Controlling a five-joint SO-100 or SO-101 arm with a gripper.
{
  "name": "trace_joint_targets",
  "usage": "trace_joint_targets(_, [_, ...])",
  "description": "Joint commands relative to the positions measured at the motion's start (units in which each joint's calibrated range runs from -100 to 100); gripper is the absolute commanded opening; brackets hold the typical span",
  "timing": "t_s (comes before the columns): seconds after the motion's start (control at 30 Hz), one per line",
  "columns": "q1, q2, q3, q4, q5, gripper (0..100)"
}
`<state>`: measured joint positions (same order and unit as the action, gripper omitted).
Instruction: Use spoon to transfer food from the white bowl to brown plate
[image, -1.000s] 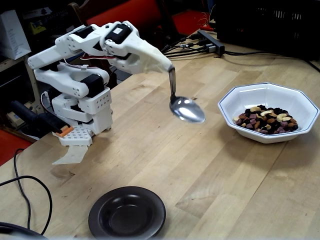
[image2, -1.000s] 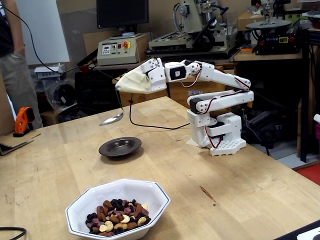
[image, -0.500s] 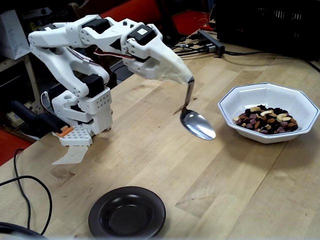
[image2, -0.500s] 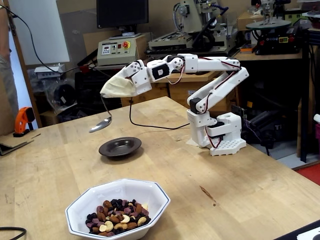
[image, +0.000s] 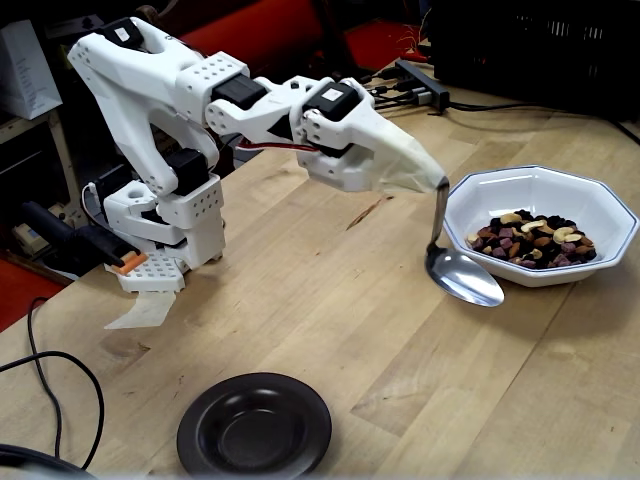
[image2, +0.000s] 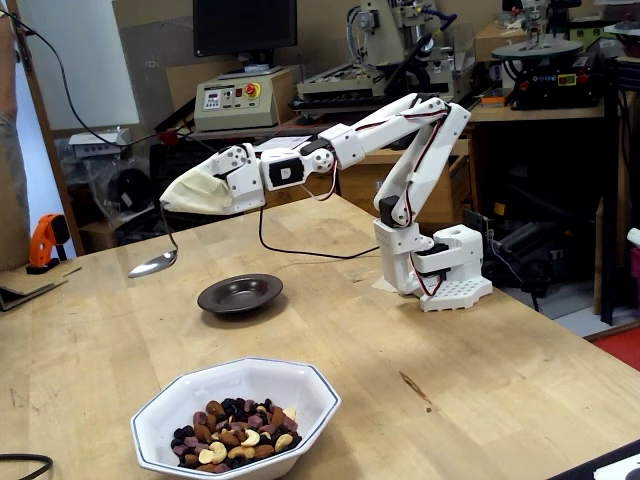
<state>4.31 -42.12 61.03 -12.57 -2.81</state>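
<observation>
**Spoon empty and hanging just short of the white bowl**

The spoon (image: 463, 276) is the nearest thing to the work in a fixed view: it hangs handle-up from the tip of the tool (image: 438, 183), its shiny oval bowl empty and held above the counter (image: 330, 330), just in front of the near-left wall of the white bowl (image: 560, 195). The tool is clamped on the top of the thin handle, though a pale cover hides the jaws themselves. Hanging the spoon low and tipped this way looks meant to let it slip over the rim and under the heap.

The brown plate (image: 255, 425) sits empty at the near edge of that view, well apart from the white bowl; nothing has been delivered, so the task seems to be at its 1st scoop. The food (image: 532, 240), cashews, almonds and dark bits, lies gathered on the bowl's floor, towards the side away from the arm.

In another fixed view the order reverses: white bowl (image2: 236, 415) with food (image2: 235, 435) nearest, then the brown plate (image2: 239, 293), then the spoon (image2: 153, 263) and tool (image2: 165, 203) beyond, with the arm stretched out from its base.

Compared with 1 second ago, the arm has unfolded and reached forward, carrying the spoon from mid-counter to just beside the bowl and lower. Bowl, plate and food have not moved.
</observation>
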Motion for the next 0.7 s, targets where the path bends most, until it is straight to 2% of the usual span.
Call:
trace_joint_targets(0.0, [-0.6, 2.71, -4.3, -6.96, 0.2, 4])
trace_joint_targets(0.13, [-4.23, 6.65, -1.73, -10.12, 0.49, 4])
trace_joint_targets(0.4, [-16.08, 9.22, 8.27, -15.5, 7.91, 4])
trace_joint_targets(0.67, [-20.38, 9.81, 9.15, -17.32, 11.04, 4])
